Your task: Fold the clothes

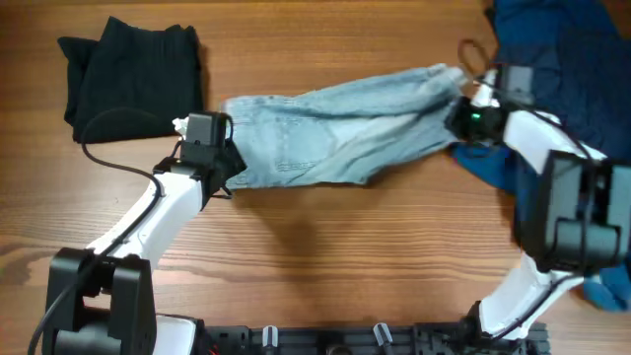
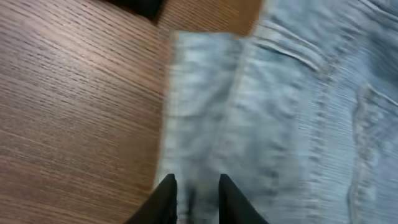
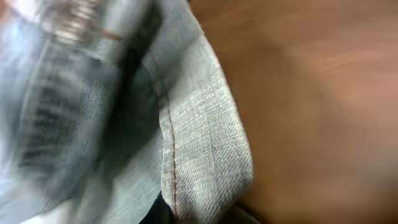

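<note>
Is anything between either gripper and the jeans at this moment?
Nothing visible: the left gripper hovers over the jeans at one end, and the right gripper appears to hold bunched denim at the other.

Even bright overhead light, soft shadows under the arms, both wrist views motion-blurred, right one worst

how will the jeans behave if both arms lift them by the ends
Probably floppy: the jeans bunch and crease toward the right gripper. Likely heavyish for cloth; the denim shows thick hems and seams. Unlikely to slip from the left gripper, since the weave looks coarse.
</note>
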`<state>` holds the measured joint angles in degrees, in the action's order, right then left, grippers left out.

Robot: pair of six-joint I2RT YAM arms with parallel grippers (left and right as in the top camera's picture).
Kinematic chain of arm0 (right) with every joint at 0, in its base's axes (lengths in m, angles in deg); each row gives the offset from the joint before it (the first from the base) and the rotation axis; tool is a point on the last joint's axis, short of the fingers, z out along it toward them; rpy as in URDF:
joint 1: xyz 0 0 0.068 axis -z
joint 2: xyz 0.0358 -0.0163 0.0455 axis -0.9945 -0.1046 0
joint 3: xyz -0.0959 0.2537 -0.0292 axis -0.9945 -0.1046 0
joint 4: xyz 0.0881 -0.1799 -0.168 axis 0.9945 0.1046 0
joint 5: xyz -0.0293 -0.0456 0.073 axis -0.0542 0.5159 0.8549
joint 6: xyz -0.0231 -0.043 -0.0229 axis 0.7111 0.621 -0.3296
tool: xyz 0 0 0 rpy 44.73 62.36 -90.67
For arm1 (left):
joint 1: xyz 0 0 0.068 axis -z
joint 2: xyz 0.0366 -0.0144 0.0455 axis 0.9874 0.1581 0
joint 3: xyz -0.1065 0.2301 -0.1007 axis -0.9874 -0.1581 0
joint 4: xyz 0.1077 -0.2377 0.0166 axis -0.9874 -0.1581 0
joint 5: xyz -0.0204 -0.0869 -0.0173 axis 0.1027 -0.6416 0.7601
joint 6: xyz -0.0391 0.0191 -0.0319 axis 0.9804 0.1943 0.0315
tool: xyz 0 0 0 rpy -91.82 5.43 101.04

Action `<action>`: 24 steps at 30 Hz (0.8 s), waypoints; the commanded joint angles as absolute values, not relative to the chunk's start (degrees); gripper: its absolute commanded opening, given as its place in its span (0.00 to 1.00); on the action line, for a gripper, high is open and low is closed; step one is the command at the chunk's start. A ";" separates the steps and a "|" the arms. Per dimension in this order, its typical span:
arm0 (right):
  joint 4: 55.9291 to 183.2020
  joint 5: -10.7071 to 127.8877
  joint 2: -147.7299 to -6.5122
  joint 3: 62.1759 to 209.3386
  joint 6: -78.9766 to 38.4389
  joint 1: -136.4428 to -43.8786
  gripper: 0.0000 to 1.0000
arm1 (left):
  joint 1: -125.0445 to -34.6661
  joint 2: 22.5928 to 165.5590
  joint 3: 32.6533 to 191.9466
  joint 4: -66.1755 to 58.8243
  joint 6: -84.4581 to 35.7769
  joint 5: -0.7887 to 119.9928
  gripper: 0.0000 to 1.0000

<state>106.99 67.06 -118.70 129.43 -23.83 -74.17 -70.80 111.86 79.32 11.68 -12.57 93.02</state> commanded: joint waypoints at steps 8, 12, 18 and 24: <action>114.72 80.15 -103.82 129.06 -14.19 -79.68 0.04 | -71.06 112.23 79.69 11.81 -13.20 91.93 0.22; 114.42 80.26 -103.82 129.06 -15.98 -89.73 0.04 | -71.10 111.99 79.69 12.25 -13.20 91.69 0.22; 111.34 83.02 -103.82 129.06 -20.38 -102.15 0.04 | -77.16 103.49 79.69 12.14 -11.72 85.79 0.23; 100.85 83.23 -103.84 129.06 -25.36 -110.70 0.04 | -81.13 95.84 79.69 11.15 -11.74 83.58 0.23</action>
<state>103.75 81.49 -104.69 128.86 -22.43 -107.26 -80.54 98.72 79.32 11.20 -12.05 85.20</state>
